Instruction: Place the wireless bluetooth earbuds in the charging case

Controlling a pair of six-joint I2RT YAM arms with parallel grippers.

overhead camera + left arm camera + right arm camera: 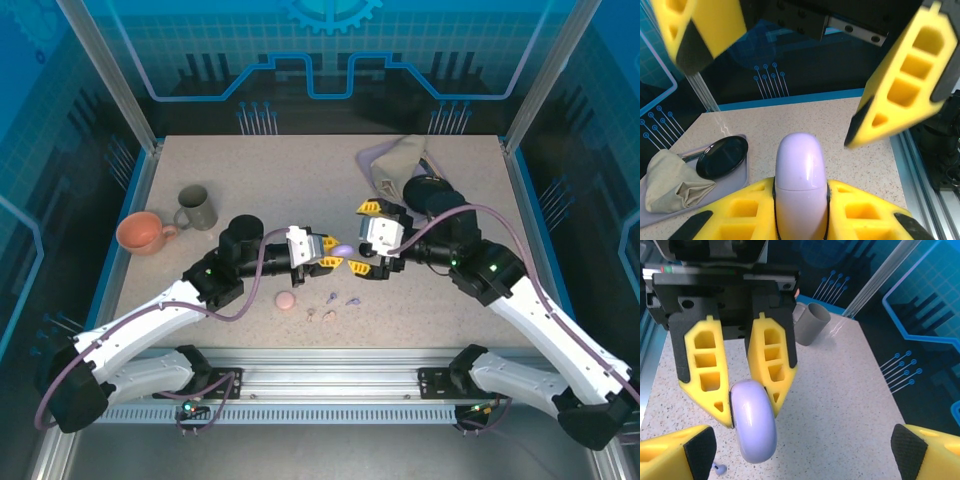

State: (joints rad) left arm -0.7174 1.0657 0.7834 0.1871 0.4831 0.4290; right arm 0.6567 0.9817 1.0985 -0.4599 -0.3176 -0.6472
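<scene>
The lavender case (800, 185) is smooth glossy plastic, the table (810, 120) matt and speckled, the cloth (670, 182) creased fabric.

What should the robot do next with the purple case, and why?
Probably close the right gripper's open jaws on the free end of the lavender case. The left gripper clamps its other end, the lid looks shut, and earbuds lie on the table, so it likely needs opening first.

Both arms same build: white-shelled left arm (140, 325), white-shelled right arm (560, 325), black joint housings, purple cable (470, 208) looped outside. Left gripper (335, 256), right gripper (362, 238): yellow windowed plastic fingers (771, 357), black textured pads (905, 450), silver screws (860, 31). Green LED on the right arm's joint.
</scene>
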